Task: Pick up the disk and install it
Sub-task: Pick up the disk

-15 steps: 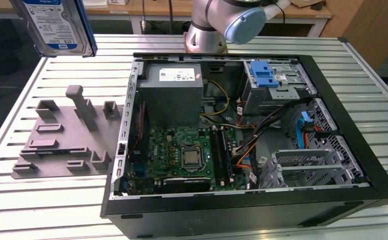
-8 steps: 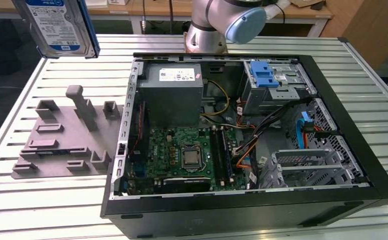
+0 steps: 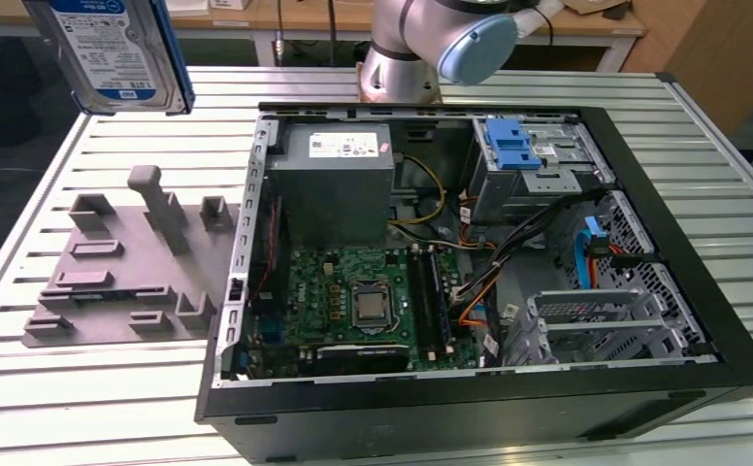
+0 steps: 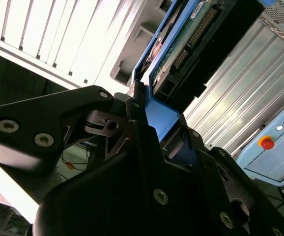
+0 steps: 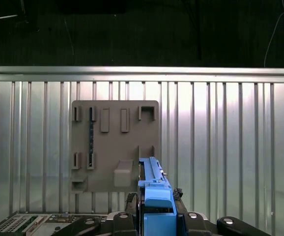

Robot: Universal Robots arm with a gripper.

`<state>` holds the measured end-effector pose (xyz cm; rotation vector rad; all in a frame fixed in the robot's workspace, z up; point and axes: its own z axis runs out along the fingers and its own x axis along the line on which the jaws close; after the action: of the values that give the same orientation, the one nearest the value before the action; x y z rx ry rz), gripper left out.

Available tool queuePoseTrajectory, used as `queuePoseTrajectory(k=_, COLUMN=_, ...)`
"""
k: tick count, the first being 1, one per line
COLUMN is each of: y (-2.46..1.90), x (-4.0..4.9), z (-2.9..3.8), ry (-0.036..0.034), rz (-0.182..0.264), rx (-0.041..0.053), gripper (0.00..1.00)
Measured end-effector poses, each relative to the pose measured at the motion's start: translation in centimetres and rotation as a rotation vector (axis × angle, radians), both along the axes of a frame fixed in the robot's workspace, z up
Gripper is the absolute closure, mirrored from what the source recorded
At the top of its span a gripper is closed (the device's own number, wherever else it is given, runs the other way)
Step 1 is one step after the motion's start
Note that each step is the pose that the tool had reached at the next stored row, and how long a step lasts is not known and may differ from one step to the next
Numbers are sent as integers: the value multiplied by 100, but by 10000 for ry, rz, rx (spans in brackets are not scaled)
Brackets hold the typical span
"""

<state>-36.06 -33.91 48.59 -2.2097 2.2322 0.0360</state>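
Observation:
The disk [image 3: 117,53], a silver hard drive with a blue-and-white label and blue carrier frame, hangs high in the air at the exterior view's upper left, above the grey fixture plate [image 3: 117,262]. In the second wrist view my gripper [image 4: 154,110] is shut on the blue carrier end of the disk [image 4: 181,46], whose green circuit board faces the camera. In the first wrist view the disk [image 5: 154,189] stands edge-on between the black fingers [image 5: 131,201] of the gripper [image 5: 156,209], with the fixture plate [image 5: 115,142] far below it.
An open black computer case [image 3: 636,194] lies on the slatted metal table [image 3: 92,408]. Inside it are a grey power supply box [image 3: 331,184], a motherboard [image 3: 364,301] and a silver drive cage with a blue latch [image 3: 519,146]. The arm's base [image 3: 409,58] stands behind the case.

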Motion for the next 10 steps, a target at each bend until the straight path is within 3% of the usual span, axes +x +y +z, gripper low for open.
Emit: queuePoseTrajectory(k=10, y=0, x=56, z=0, ry=1, rz=0, rx=-1, gripper=64)
